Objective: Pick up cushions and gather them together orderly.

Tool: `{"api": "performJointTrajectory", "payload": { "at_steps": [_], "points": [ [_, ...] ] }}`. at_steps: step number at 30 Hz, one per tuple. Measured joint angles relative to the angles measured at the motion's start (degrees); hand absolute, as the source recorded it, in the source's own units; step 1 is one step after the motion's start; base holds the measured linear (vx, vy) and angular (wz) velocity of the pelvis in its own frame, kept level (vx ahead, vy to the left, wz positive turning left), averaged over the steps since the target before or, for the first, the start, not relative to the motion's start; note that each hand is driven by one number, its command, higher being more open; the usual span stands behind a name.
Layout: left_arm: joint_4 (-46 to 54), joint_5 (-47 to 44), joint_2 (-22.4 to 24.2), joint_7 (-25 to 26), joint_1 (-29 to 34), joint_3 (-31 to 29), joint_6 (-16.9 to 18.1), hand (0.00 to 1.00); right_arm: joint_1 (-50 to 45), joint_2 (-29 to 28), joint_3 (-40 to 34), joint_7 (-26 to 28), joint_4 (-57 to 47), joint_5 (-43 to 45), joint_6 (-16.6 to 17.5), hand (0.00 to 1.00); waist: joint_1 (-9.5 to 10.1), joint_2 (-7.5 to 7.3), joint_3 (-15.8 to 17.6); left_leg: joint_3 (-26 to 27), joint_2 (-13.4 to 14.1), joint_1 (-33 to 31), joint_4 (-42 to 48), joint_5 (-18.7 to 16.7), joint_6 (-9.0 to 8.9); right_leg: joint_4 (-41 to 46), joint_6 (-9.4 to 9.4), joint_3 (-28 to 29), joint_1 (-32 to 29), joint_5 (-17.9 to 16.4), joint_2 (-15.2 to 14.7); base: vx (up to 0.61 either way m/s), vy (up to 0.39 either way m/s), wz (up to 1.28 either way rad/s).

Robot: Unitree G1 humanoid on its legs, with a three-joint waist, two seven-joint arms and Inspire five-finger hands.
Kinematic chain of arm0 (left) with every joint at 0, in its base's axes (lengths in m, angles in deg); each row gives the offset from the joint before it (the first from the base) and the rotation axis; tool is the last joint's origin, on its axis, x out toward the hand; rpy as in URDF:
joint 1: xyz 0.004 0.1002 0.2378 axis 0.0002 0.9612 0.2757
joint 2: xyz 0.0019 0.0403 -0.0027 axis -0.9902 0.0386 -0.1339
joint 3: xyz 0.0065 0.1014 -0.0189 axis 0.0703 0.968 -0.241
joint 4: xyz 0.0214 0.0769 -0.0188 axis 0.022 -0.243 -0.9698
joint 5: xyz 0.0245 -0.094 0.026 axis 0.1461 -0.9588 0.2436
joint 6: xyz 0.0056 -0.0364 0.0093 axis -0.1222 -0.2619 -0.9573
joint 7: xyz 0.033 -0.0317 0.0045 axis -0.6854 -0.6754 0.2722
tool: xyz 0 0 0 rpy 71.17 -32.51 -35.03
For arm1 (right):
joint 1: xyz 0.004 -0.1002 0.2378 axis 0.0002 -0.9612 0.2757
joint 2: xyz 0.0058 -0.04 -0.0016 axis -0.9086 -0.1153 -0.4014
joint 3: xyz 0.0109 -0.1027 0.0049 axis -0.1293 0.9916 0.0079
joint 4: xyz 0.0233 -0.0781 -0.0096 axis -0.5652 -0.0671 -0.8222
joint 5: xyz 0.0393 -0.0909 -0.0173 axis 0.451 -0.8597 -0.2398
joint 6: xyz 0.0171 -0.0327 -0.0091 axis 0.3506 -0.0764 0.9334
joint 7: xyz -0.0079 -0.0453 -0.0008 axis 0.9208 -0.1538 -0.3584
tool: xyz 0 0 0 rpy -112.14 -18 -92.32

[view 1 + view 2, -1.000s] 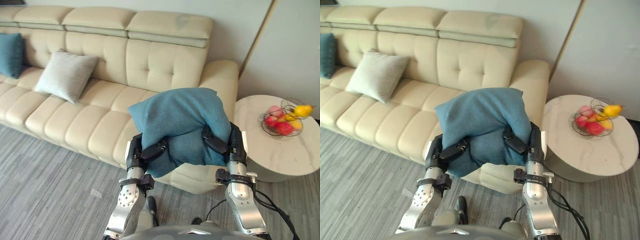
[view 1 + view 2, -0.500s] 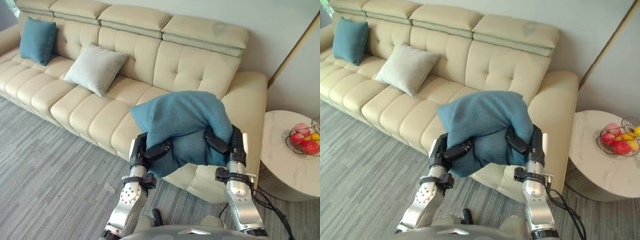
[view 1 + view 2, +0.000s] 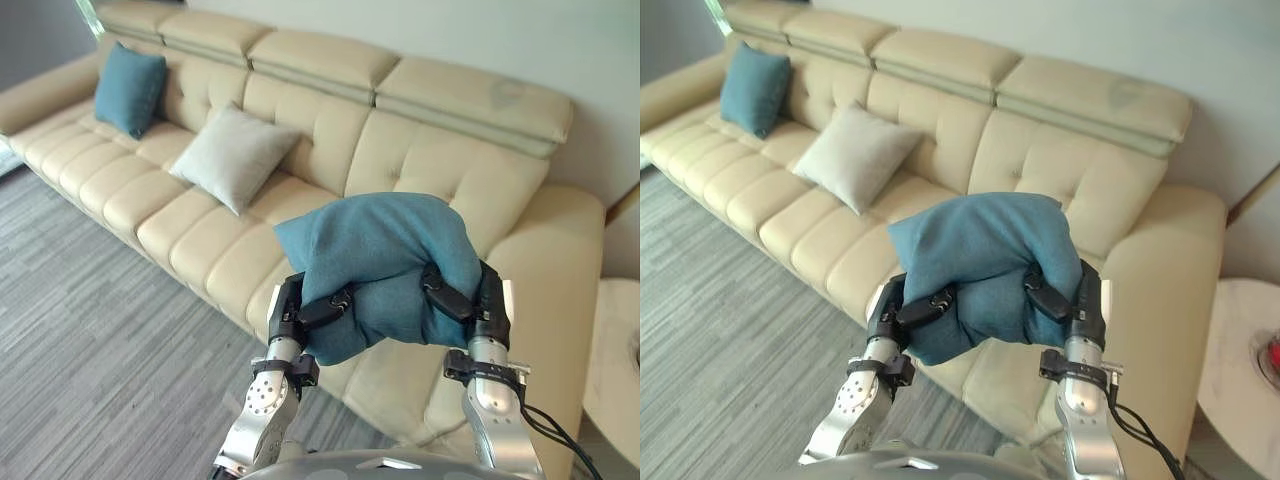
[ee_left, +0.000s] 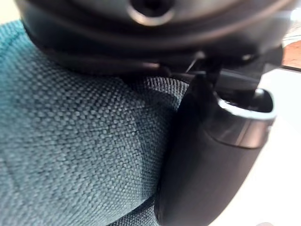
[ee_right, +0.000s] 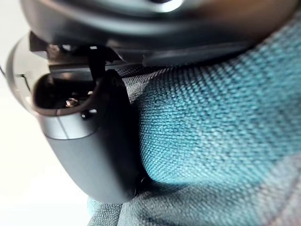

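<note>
In the head view, the left hand (image 3: 312, 305) and right hand (image 3: 462, 298) each pinch the blue cushion (image 3: 375, 250), held up in front of the sofa (image 3: 190, 225). The left wrist view, then the right, shows a thumb (image 4: 207, 160) dug into its cloth. This looks like the carrying step, and next it should go down beside the grey cushion (image 3: 235, 155).

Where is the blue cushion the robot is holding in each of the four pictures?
Left eye view: blue cushion at the centre, in front of the sofa.
Right eye view: at the centre too, slightly further left.
Left wrist view: its weave close up, pressed against the left hand.
Right wrist view: its weave close up, pressed against the right hand.
Shared landmark: the dark hands gripping its two sides.
</note>
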Motion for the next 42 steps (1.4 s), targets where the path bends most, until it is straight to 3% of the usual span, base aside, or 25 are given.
{"api": "performJointTrajectory", "payload": {
  "at_steps": [2,6,12,15,18,23,28,31,33,37,39,42],
  "points": [
    [-0.03,-0.01,-0.33,0.01,0.42,0.0,0.0,0.0,0.02,-0.15,0.13,0.21,0.64,-0.01,-0.08,0.0,0.12,0.27,0.13,1.57,0.2,0.12,1.92,-2.34,0.39,-0.09,1.03,2.1,-0.32,0.92,-0.29,0.07,0.149,-0.42],
    [-0.03,0.01,-1.71,-0.01,0.72,0.03,0.01,0.0,0.08,-1.15,0.23,0.65,1.72,-0.09,-0.04,0.0,0.28,0.13,0.04,4.04,0.02,1.79,0.29,-4.23,0.29,-2.0,1.21,7.48,-1.8,1.56,-0.79,0.03,0.108,-0.66],
    [-2.53,0.02,-2.71,-0.17,2.16,0.07,-0.77,0.0,1.01,-0.68,0.48,1.6,9.11,-0.06,-0.06,0.0,-0.78,0.18,-0.34,12.76,0.29,5.54,-5.33,-4.18,0.46,-3.64,2.16,14.64,-7.74,5.73,-1.12,-0.01,0.065,-0.94],
    [-3.13,0.02,-2.67,-0.17,2.42,-0.01,-1.65,0.0,1.4,0.73,1.02,1.6,11.09,-0.03,-0.21,0.0,-1.22,0.26,-0.38,14.4,0.55,6.2,-6.54,-3.98,0.77,-3.72,2.5,12.32,-10.14,8.15,-0.92,0.01,0.057,-0.89],
    [-3.13,0.01,-2.59,-0.18,2.95,-0.04,-1.88,0.0,1.38,1.37,1.44,1.62,11.74,-0.04,-0.32,0.0,-2.31,0.53,-0.49,14.41,0.25,9.3,-9.04,-3.95,0.81,-5.45,2.88,10.23,-8.7,10.02,-0.93,0.01,0.039,-0.4],
    [-3.12,0.02,-1.89,-0.36,2.86,-0.47,-1.87,0.0,1.38,2.03,1.44,1.73,11.72,-0.08,-0.09,0.0,-2.58,1.0,-0.93,13.5,0.82,9.84,-7.93,-3.85,0.92,-7.47,2.74,5.75,-6.15,10.23,-0.93,-0.01,-0.018,0.06],
    [-3.12,0.15,0.64,-0.39,2.68,-1.66,-2.51,0.0,1.56,3.36,1.43,2.19,12.26,-0.08,-0.02,0.0,-1.85,3.7,0.17,7.14,2.13,6.77,-3.03,-3.91,0.98,-8.18,2.7,3.39,-5.05,10.22,0.59,-0.09,-0.062,0.14],
    [-3.12,1.45,0.65,-0.38,2.31,-1.84,-2.58,0.0,2.13,3.54,1.44,2.15,13.32,-0.13,-0.03,0.0,-1.16,4.03,0.09,4.71,2.13,6.8,-5.11,-4.18,0.59,-10.45,2.0,3.38,-5.31,11.4,1.45,-0.14,-0.014,0.0],
    [-3.12,2.35,0.55,-0.32,1.82,-2.48,-2.58,0.0,3.43,3.51,1.64,2.1,14.44,-0.31,-0.04,0.0,-0.82,3.48,0.43,5.08,1.91,6.75,-6.74,-3.86,-0.31,-12.66,1.38,3.91,-5.66,13.1,1.44,-0.12,0.02,-0.26],
    [-3.13,2.42,-0.21,0.58,0.54,-2.63,-2.58,0.0,5.22,3.75,2.48,1.13,15.21,-0.97,-0.06,0.0,-0.59,3.07,0.45,6.28,1.32,5.25,-8.34,-3.02,-0.47,-12.78,1.54,4.95,-8.65,14.52,0.79,-0.06,0.024,-0.21],
    [-3.14,2.43,-2.27,1.72,-4.08,-2.64,-2.58,0.0,10.41,4.13,2.86,-0.02,17.75,-1.26,-0.1,0.0,-0.46,2.35,0.99,7.38,0.65,2.65,-11.76,-0.01,-0.63,-12.71,1.82,5.82,-13.53,16.07,0.37,-0.01,-0.003,-0.18],
    [-3.49,2.43,-3.14,3.29,-10.16,-2.79,-2.58,0.0,16.46,4.75,2.9,-1.98,18.97,-1.33,-0.44,0.0,-0.05,1.99,3.45,8.14,0.58,-0.08,-12.91,1.67,-0.65,-12.75,1.74,6.02,-17.25,17.66,0.43,0.01,0.005,-0.15]
  ]
}}
